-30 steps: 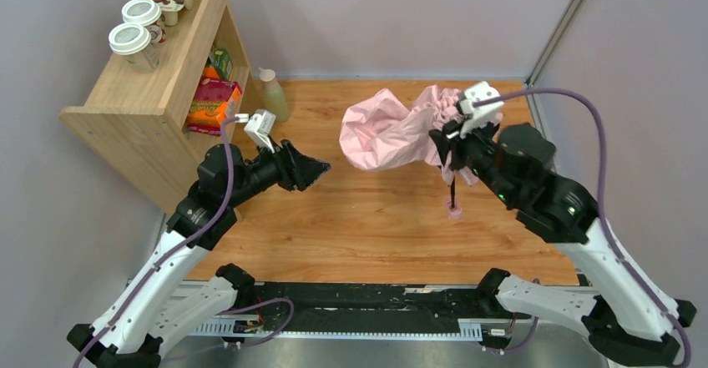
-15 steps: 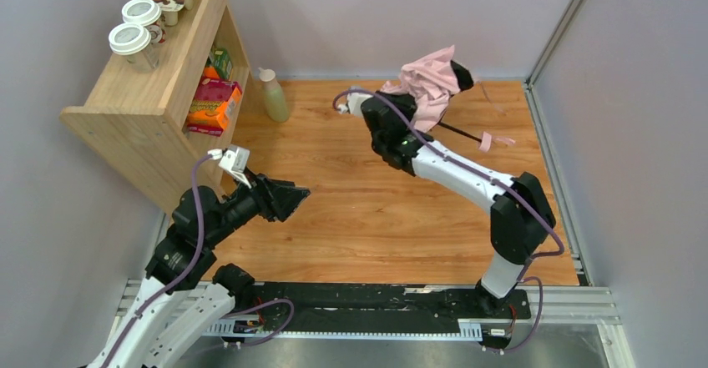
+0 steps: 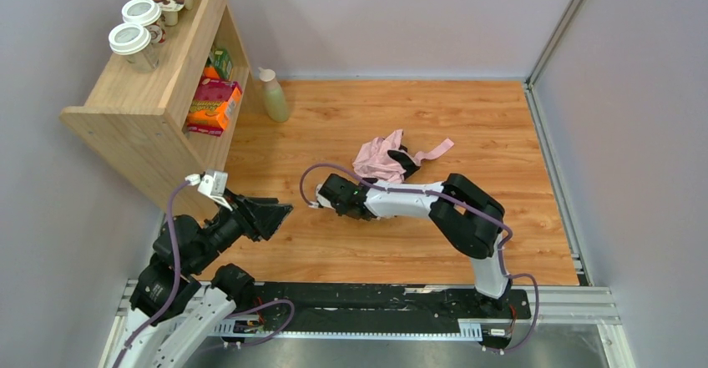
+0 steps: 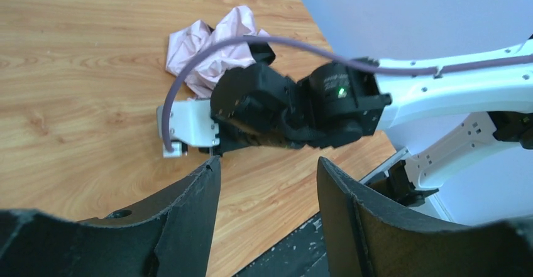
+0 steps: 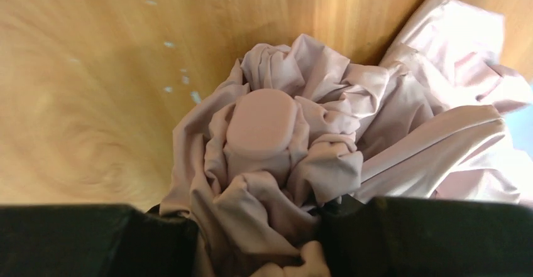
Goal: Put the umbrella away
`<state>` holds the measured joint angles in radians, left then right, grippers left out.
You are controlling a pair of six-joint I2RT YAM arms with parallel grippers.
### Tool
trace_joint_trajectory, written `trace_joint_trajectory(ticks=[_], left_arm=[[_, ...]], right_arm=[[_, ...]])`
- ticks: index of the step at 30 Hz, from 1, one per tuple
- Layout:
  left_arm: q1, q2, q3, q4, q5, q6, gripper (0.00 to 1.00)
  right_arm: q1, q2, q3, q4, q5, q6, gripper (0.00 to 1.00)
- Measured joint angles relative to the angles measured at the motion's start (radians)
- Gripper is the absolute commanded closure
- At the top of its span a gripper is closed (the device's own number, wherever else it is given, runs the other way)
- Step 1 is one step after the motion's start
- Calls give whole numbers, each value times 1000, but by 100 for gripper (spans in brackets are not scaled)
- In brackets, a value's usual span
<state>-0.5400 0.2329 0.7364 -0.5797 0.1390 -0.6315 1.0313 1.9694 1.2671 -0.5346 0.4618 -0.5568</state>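
The umbrella [image 3: 377, 158] is a crumpled pale pink bundle lying low on the wooden table [image 3: 501, 134] near its middle, with a pink strip [image 3: 436, 148] trailing to the right. My right gripper [image 3: 394, 164] is shut on the bunched fabric. In the right wrist view, folds of the umbrella [image 5: 264, 164] fill the gap between the black fingers [image 5: 94, 239], and a rounded pink cap [image 5: 261, 123] shows just beyond. No shaft is visible. My left gripper [image 3: 275, 213] hangs open and empty at the near left, facing the right arm. The umbrella [image 4: 210, 51] lies beyond that arm's wrist.
A wooden shelf unit [image 3: 125, 109] stands at the far left with lidded cups [image 3: 134, 41] on top and snack boxes [image 3: 213, 105] inside. A pale bottle [image 3: 273, 96] stands beside it. Grey walls close in the table at the back and right.
The right arm has swung from the back of the table down to its middle and folded low, bringing the umbrella onto the wood. The left arm has pulled back toward the near left.
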Motion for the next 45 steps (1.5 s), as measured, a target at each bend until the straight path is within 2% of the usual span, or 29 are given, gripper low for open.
trace_joint_trajectory(ticks=[8, 15, 21, 25, 31, 36, 41, 45], left_arm=[[0, -94, -65, -82, -19, -100, 42], [0, -82, -143, -111, -31, -296, 37], [0, 47, -229, -80, -47, -509, 33], [0, 210, -289, -8, -51, -657, 30], [0, 393, -394, 158, -73, -825, 29], [0, 455, -446, 288, -115, -932, 28], [0, 523, -468, 413, -162, -1015, 27], [0, 636, -481, 547, -179, -1044, 27]], right_arm=[[-42, 32, 104, -121, -288, 111, 100], [-122, 48, 105, -90, -612, 146, 100], [-182, 68, 99, -9, -867, 197, 100], [-200, 84, 82, 56, -1017, 241, 100], [-201, 96, 75, 84, -1104, 276, 100], [-201, 93, 64, 104, -1117, 298, 100], [-201, 82, 47, 126, -1110, 309, 100], [-200, 82, 47, 126, -1108, 313, 100]])
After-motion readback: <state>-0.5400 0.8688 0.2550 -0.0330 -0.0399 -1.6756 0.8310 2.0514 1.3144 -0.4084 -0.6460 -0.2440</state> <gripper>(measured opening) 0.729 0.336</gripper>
